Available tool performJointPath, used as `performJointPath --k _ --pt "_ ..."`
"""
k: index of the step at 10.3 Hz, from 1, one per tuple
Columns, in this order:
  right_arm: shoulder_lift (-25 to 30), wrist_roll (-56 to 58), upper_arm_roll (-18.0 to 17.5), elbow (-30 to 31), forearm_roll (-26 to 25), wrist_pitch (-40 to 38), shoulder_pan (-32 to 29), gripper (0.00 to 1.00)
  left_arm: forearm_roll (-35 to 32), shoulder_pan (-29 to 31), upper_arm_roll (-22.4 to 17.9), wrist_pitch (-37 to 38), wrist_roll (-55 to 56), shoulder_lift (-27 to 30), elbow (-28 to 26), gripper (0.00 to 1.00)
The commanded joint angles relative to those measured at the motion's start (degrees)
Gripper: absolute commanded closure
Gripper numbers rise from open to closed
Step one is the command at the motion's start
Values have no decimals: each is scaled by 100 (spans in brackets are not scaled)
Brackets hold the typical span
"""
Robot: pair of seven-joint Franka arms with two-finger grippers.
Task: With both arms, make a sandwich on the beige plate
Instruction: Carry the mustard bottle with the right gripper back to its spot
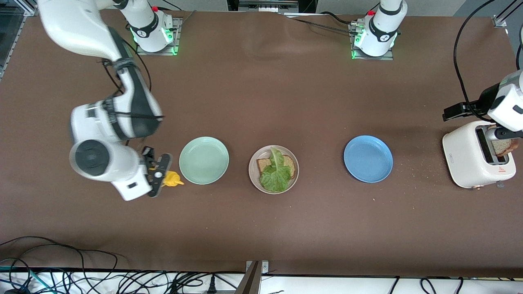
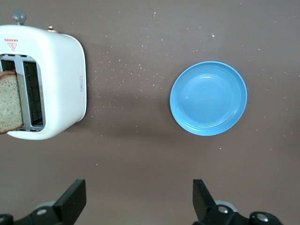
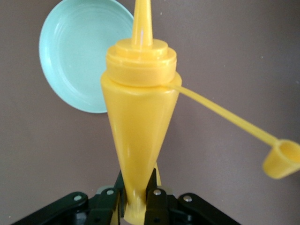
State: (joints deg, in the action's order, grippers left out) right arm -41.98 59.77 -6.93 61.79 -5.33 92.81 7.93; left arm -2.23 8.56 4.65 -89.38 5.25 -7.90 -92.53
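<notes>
The beige plate (image 1: 252,174) sits mid-table and holds one brown bread slice (image 1: 289,162) with a green lettuce leaf (image 1: 276,173) on top. A second bread slice (image 1: 504,146) stands in the white toaster (image 1: 466,159) at the left arm's end; it also shows in the left wrist view (image 2: 9,101). My left gripper (image 1: 457,111) is open and empty, up over the table by the toaster (image 2: 61,79); its fingers (image 2: 75,201) stand wide apart. My right gripper (image 1: 157,173) is shut on a yellow squeeze bottle (image 1: 171,179) beside the mint-green plate (image 1: 203,160). In the right wrist view my gripper (image 3: 136,192) squeezes the bottle (image 3: 140,103) at its narrow end.
A blue plate (image 1: 367,158) lies between the beige plate and the toaster, and shows in the left wrist view (image 2: 208,98). The mint-green plate (image 3: 75,51) holds nothing. The bottle's cap (image 3: 281,159) hangs open on its strap. Crumbs lie near the toaster. Cables run along the table's near edge.
</notes>
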Motion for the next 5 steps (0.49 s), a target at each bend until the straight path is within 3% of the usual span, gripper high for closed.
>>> performJointPath --k 1,3,5 --pt "251 1276 -98 446 671 -53 -666 100 47 276 -7 35 -77 -482 191 0" --pt "260 2551 -98 772 1644 -9 -1378 100 -467 628 -25 35 -286 -519 288 0" --pt "234 3528 -98 1080 2105 26 -1907 100 -1058 743 -34 0 -1075 -650 288 0"
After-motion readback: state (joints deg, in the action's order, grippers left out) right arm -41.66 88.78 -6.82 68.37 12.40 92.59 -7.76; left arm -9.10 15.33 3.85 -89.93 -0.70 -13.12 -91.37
